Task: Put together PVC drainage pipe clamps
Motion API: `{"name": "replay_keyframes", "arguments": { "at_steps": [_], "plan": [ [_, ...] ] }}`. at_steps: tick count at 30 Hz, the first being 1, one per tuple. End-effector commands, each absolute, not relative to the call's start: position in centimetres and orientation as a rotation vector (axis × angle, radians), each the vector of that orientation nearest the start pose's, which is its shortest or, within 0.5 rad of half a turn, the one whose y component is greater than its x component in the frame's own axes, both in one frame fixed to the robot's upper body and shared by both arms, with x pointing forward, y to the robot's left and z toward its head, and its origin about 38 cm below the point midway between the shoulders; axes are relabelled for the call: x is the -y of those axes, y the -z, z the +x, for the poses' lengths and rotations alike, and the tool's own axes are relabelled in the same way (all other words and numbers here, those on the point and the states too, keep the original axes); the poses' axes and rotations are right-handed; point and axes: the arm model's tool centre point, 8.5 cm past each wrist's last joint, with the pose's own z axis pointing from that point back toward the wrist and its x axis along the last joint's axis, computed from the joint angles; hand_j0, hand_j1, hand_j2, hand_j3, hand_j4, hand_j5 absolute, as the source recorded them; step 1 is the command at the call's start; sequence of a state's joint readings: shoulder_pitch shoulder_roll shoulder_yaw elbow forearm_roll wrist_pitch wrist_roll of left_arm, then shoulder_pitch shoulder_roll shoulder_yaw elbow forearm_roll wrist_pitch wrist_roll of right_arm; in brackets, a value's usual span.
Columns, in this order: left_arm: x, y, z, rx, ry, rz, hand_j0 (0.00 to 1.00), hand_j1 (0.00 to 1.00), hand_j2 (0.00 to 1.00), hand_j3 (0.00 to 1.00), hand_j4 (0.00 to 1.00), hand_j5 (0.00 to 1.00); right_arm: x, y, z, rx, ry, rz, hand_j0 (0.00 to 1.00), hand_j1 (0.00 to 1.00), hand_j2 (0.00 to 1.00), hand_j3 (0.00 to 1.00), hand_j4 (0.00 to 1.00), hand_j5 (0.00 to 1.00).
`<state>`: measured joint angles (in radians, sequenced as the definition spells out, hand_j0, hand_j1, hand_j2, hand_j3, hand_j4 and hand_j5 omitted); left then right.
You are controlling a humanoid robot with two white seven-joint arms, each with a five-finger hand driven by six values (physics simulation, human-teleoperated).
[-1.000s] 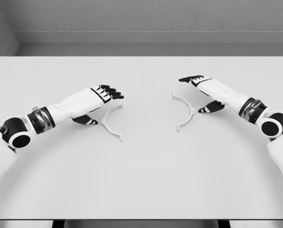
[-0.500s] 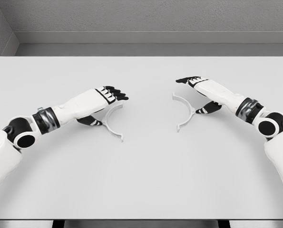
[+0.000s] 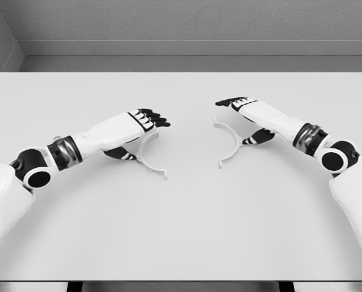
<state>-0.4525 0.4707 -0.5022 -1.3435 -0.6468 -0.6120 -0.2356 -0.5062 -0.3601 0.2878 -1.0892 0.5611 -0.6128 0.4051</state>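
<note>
white plastic half clamps lie apart on the bench, open sides facing: left half clamp under the left robot hand, right half clamp under the right robot hand; both hands cupping their halves.

The left hand is cupping one clamp half. The right hand is cupping the other clamp half, both lying apart on the table.

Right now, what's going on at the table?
Each hand is on its own white half-ring clamp piece. The left hand curls over the left clamp half, and the right hand over the right clamp half. The halves lie on the table, open sides facing, a gap between them, not yet joined.
</note>
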Motion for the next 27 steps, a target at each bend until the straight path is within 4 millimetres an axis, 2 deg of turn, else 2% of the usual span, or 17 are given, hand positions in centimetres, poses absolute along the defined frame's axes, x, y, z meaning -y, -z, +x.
{"name": "replay_keyframes", "arguments": {
  "at_steps": [1, 6, 18, 27],
  "plan": [
    [-20.6, -13.1, 42.9, 1.744, 1.815, 0.330, 1.00, 1.00, 1.00, 1.00, 1.00, 1.00, 25.4, -11.9, 47.1, 1.611, -1.550, -0.286, 1.00, 1.00, 1.00, 1.00, 1.00, 1.00],
    [-20.1, -13.0, 42.8, 1.747, 1.816, 0.317, 1.00, 1.00, 1.00, 1.00, 1.00, 1.00, 24.1, -11.9, 47.2, 1.616, -1.573, -0.260, 1.00, 1.00, 1.00, 1.00, 1.00, 1.00],
    [-18.9, -13.2, 42.9, 1.770, 1.812, 0.305, 1.00, 1.00, 1.00, 1.00, 1.00, 1.00, 22.4, -12.1, 47.4, 1.623, -1.608, -0.236, 1.00, 1.00, 1.00, 1.00, 1.00, 1.00],
    [-20.6, -13.1, 43.9, 1.730, 1.799, 0.338, 1.00, 1.00, 1.00, 1.00, 1.00, 1.00, 20.9, -12.0, 47.3, 1.639, -1.616, -0.206, 1.00, 1.00, 1.00, 1.00, 1.00, 1.00]
  ]
}}
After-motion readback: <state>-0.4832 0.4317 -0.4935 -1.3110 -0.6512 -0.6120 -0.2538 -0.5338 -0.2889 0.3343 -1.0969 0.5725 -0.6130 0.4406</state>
